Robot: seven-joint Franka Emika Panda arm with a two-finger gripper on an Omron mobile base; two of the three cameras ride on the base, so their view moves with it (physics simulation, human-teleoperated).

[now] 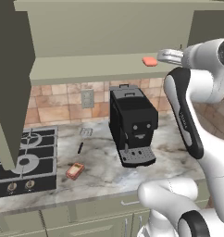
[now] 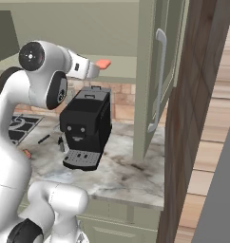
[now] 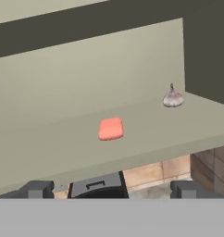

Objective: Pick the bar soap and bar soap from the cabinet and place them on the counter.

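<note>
Coral bar soap (image 3: 110, 128) lies on cabinet (image 1: 86, 69) shelf; orange-brown bar soap (image 1: 75, 171) on counter (image 1: 104, 171) near hob (image 1: 26, 157); your gripper (image 3: 111, 190) near shelf, jaws released

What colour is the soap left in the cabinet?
Coral-red bar soap; clearest in the hand view.

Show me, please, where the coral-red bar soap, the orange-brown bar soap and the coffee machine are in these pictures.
Coral-red bar soap (image 3: 110, 128): hand view, centre of its top face, on the cabinet shelf.
Orange-brown bar soap (image 1: 75, 171): left base view, its paler top face, on the counter.
Coffee machine (image 1: 132, 122): left base view, middle of its black front.
</note>
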